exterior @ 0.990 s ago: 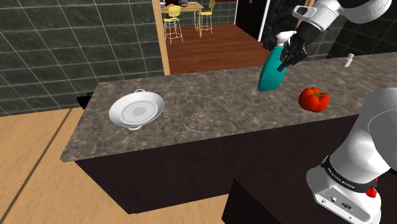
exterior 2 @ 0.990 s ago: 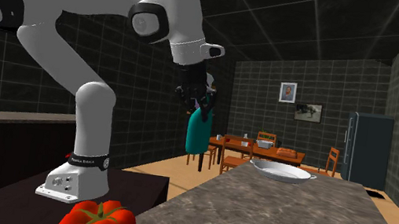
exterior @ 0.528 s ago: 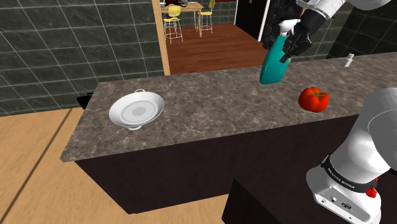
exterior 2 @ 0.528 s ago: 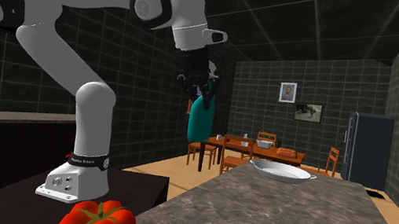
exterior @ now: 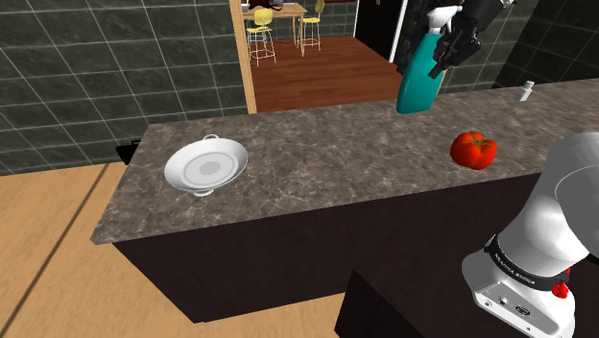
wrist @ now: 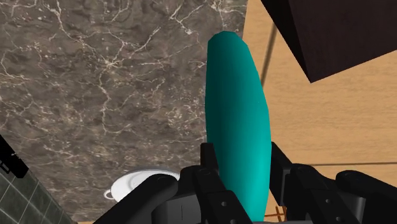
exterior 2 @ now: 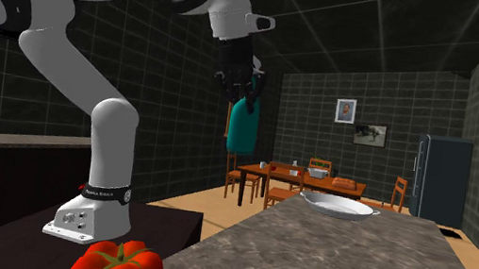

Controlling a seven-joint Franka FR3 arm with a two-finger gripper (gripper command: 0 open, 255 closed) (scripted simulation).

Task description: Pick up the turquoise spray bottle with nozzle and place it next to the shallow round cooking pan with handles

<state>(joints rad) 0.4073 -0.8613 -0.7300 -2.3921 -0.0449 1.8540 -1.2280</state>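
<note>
A turquoise spray bottle (exterior: 420, 81) with a white nozzle hangs in the air well above the stone counter (exterior: 326, 163), clasped near its top by my black gripper (exterior: 451, 48). In the second exterior view the bottle (exterior 2: 244, 129) dangles below the gripper (exterior 2: 242, 89), high over the counter's edge. In the wrist view the two fingers (wrist: 210, 167) press on both sides of the bottle (wrist: 237, 121). The shallow round white pan with handles (exterior: 204, 165) sits on the counter far toward the shoulder view's left; it also appears in the second exterior view as the pan (exterior 2: 338, 206) and in the wrist view as the pan (wrist: 137, 184).
A red tomato (exterior: 473, 149) lies on the counter near the shoulder view's right, below the bottle; the tomato (exterior 2: 119, 263) is close to the second exterior camera. A small white item (exterior: 526, 91) stands at the far right. Wooden floor lies past the counter's edges.
The gripper has lifted the bottle higher above the counter and slightly toward the shoulder view's right. Pan and tomato have stayed put.
</note>
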